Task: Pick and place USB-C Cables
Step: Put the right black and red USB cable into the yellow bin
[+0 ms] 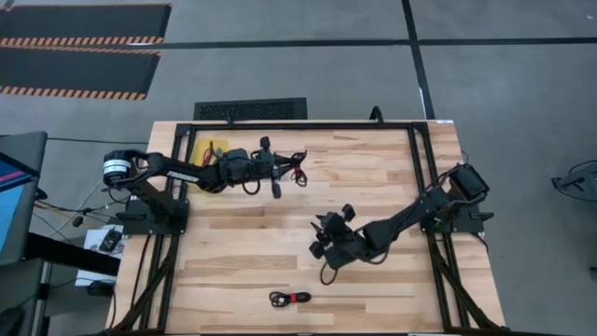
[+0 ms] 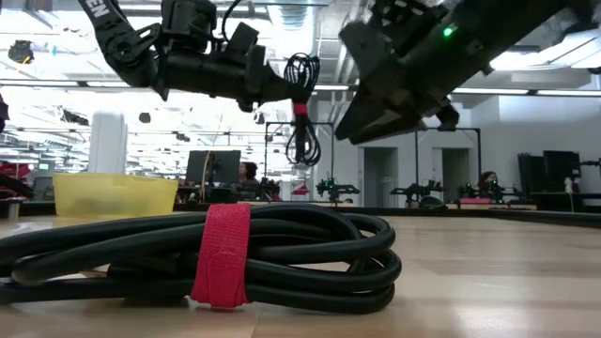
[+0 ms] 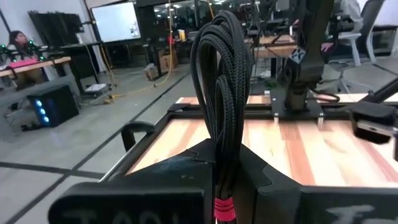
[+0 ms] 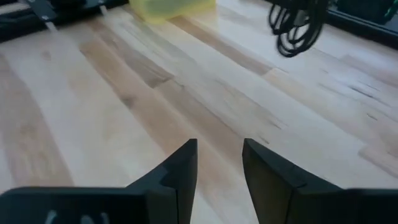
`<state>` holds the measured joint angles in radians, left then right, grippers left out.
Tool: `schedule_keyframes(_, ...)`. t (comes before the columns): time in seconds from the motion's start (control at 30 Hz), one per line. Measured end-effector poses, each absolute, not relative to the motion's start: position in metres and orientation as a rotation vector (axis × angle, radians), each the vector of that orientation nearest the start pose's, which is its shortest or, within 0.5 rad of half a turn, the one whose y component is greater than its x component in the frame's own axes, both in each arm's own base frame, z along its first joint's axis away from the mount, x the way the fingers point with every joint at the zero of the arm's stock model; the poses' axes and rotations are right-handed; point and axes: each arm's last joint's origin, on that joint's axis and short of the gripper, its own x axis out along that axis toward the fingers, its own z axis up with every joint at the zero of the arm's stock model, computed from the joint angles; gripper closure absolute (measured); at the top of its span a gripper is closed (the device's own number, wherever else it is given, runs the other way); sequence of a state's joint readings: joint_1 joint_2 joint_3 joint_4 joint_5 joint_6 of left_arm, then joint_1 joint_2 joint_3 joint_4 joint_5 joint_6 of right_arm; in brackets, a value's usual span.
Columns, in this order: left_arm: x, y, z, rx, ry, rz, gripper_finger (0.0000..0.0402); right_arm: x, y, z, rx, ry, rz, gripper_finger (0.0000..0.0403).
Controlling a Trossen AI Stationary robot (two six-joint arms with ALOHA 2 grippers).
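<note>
The left gripper (image 1: 280, 173), jaws clenched on 1 black red-tied cable bundle (image 2: 300, 108), carried it above the surface; next, the yellow bin (image 2: 115, 195). The right gripper (image 4: 219, 163) hung released.

four cameras — one overhead, one level, two on wrists

high view looks straight down on the tabletop (image 1: 373, 177); low view sits at its surface, close behind a bundled cable (image 2: 216, 258) — both show it.
</note>
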<state>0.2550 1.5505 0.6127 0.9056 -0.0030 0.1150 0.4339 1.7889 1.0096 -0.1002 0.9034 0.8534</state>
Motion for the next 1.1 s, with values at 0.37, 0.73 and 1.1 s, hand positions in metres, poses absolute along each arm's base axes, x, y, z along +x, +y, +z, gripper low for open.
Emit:
schedule_keyframes(0.37,0.298,0.077,0.201,0.072,0.101,0.255,0.0395,0.32,0.137,0.167,0.221,0.409,-0.693,0.0263)
schedule_keyframes(0.73,0.293,0.08,0.181,0.052,0.318,0.388,0.0393,0.325,0.11,0.163,0.182,0.471,-0.764,0.0268)
schedule_keyframes(1.1,0.255,0.075,0.205,-0.041,0.486,0.582,0.0393,0.33,0.092,0.158,0.034,0.675,-0.639,0.0271)
